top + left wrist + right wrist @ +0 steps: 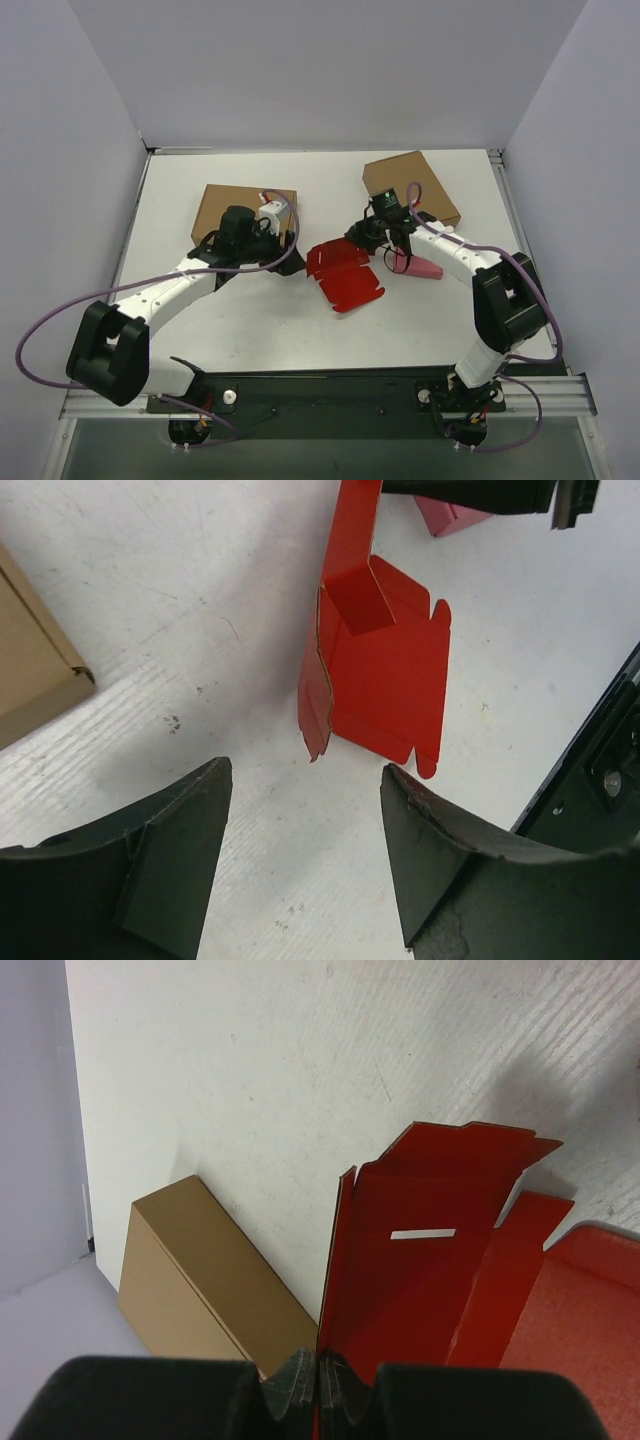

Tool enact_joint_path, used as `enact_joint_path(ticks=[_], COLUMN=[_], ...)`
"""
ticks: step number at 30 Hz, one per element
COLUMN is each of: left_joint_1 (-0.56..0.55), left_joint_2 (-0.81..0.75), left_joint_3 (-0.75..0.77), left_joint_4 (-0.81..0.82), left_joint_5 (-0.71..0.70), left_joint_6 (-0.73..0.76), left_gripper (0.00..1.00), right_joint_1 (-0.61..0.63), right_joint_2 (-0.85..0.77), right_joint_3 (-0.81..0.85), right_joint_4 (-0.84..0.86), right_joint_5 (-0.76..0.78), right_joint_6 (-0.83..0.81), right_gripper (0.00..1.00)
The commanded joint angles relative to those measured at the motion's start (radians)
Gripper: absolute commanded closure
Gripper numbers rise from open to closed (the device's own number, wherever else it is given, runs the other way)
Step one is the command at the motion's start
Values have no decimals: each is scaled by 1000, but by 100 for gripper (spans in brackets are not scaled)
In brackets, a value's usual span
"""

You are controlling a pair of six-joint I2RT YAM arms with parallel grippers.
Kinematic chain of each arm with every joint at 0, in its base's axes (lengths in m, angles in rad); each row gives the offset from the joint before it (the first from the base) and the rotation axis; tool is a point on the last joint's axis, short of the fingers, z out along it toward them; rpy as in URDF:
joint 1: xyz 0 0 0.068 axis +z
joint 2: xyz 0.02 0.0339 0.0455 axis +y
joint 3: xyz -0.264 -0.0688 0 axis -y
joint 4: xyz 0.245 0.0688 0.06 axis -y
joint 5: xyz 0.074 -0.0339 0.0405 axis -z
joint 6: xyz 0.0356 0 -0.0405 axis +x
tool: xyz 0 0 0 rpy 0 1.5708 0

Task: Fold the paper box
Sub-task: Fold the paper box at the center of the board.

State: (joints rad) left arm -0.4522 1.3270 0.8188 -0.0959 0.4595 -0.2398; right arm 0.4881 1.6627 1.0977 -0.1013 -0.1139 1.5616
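From my station, the pink box (420, 266) is my marker. The paper box (345, 280) lies on the white table (300, 340) just to the left of it, close to it but apart. It is only partly formed: its wide bottom panel, with rounded tabs, lies flat on the table. One long panel on the side nearer the pink box stands up.

The right gripper (317, 1380) sits just left of the pink box, between it and the flat part of the red sheet. Its fingers are pressed together on the thin edge of that upright red panel (in the wrist view the edge runs straight down into the pinch).

The left gripper (306, 770) is well to the left of the pink box, on the far side of the paper box from it. Its fingers (180, 850) are spread wide and have hold of nothing. Only bare table shows between them, and the red sheet lies just beyond their tips, not touching.

One brown box (215, 205) lies far left of the pink box, partly under the left arm. A second brown box (395, 172) lies just behind the pink box, toward the back wall.
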Motion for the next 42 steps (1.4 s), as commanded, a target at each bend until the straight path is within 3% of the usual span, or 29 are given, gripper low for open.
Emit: enact_joint_path(ticks=[1, 13, 22, 27, 34, 42], left_joint_1=[-54, -89, -108, -117, -123, -123], left_joint_2=[69, 198, 253, 276, 328, 393], left_joint_3=[88, 148, 164, 161, 180, 218], left_joint_4=[81, 148, 142, 156, 188, 248], left_joint_5=[-56, -108, -119, -111, -91, -33], left_joint_6=[16, 2, 10, 11, 8, 2], left_gripper=[29, 33, 53, 53, 45, 48], right_joint_1=[12, 37, 44, 47, 52, 53], right_joint_2=[-1, -7, -32, -44, -61, -73], right_joint_3=[-4, -25, -79, -91, -98, -99], right_joint_4=[-43, 3, 72, 78, 72, 66], right_joint_5=[68, 108, 140, 145, 145, 143], right_joint_6=[-38, -58, -58, -55, -57, -64], right_gripper=[100, 100, 100, 100, 100, 100])
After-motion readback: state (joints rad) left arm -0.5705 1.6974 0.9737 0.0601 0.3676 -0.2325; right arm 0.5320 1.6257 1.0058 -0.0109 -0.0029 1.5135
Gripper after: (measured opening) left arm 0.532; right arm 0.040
